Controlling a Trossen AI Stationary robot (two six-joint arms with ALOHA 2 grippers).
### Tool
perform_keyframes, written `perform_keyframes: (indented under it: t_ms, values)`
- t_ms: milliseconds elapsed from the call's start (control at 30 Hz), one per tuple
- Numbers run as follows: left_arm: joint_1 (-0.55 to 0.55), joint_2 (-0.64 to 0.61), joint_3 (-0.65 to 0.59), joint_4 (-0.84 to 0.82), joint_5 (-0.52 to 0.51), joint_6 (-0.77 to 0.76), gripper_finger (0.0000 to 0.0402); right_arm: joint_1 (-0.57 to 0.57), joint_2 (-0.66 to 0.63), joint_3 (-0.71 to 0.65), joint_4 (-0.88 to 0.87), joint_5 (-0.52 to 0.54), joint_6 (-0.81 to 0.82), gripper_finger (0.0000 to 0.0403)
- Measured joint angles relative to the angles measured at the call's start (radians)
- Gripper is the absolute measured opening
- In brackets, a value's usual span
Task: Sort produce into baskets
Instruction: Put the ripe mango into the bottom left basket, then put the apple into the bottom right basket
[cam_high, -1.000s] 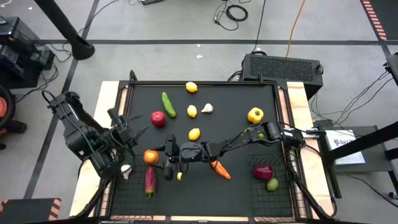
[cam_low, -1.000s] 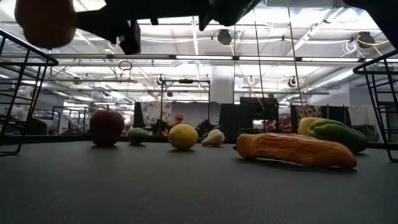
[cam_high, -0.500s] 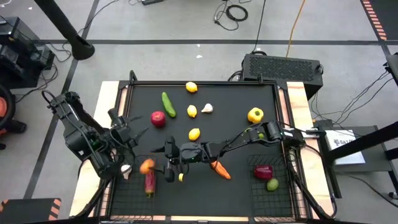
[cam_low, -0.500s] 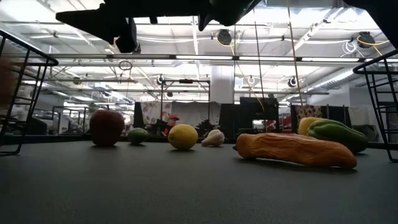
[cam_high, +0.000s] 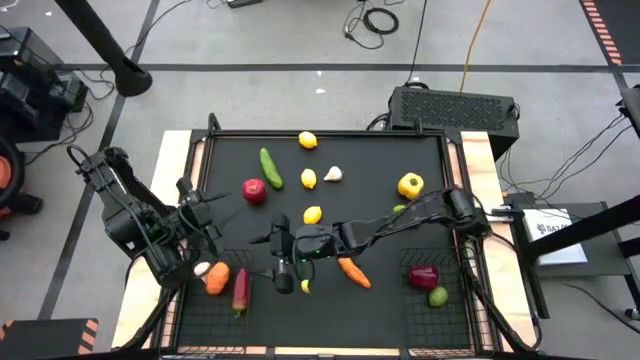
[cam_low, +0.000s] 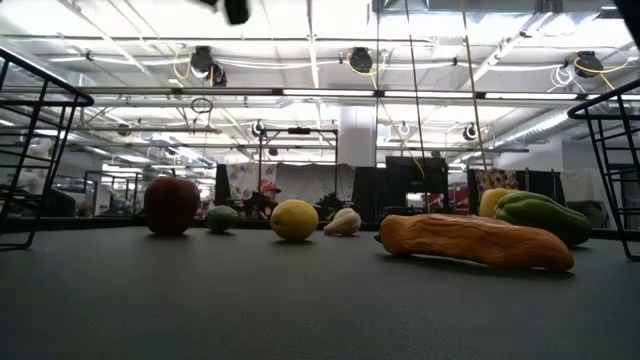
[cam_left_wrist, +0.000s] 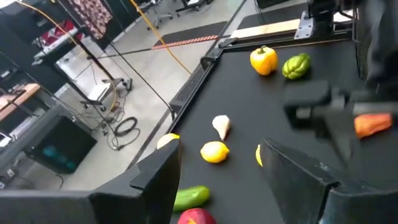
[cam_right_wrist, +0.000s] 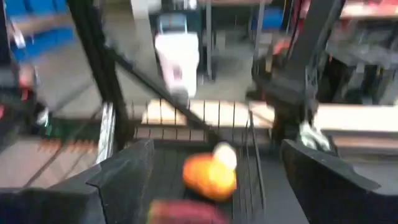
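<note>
right gripper (cam_high: 277, 262) hangs over the table just beside the left basket (cam_high: 200, 320), fingers apart, nothing in them. left gripper (cam_high: 212, 212) sits at the far end of that basket, fingers apart too, empty.

step, i'd say: go for the next loose piece. nearest is the carrot (cam_high: 353, 271), just by the right gripper. for the carrot: come straight down, turn the wrist so the fingers span its narrow width, not its length, and grip mid-body so it doesn't pivot. lift above the basket rim before moving across. watch the left arm, it's close.

count:
- baskets: 2
- left basket: 3 pieces: an orange one (cam_high: 215, 278), a white one (cam_high: 202, 268), a dark red long one (cam_high: 240, 288)
- right basket (cam_high: 440, 325): 2: a red pepper (cam_high: 423, 275), a green piece (cam_high: 438, 296)
- loose on table: 3 lemons (cam_high: 308, 141), 1 apple (cam_high: 254, 191), 1 cucumber (cam_high: 270, 167), 1 garlic (cam_high: 333, 174), 1 yellow pepper (cam_high: 410, 184), 1 green pepper (cam_left_wrist: 296, 66), 1 carrot
</note>
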Motion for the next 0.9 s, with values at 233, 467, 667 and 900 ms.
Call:
perform_keyframes:
  t_ms: [233,467,667,900]
  values:
    - [0.007,0.001,-0.069,0.017,-0.036,-0.067,0.0226,0.037,-0.148,-0.001,-0.568,0.004,0.073,0.0339]
    - [0.089,0.002,-0.13,0.049,-0.088,-0.018,0.0226,0.093,-0.167,-0.002,-0.952,0.13,0.138,0.0339]
    - [0.191,0.003,-0.131,0.137,-0.085,0.051,0.0226,0.101,-0.14,-0.018,-1.172,0.405,0.224,0.0338]
    - [0.395,0.003,-0.131,0.138,0.129,0.24,0.0226,0.08,-0.141,-0.071,-1.135,0.475,0.256,0.0338]
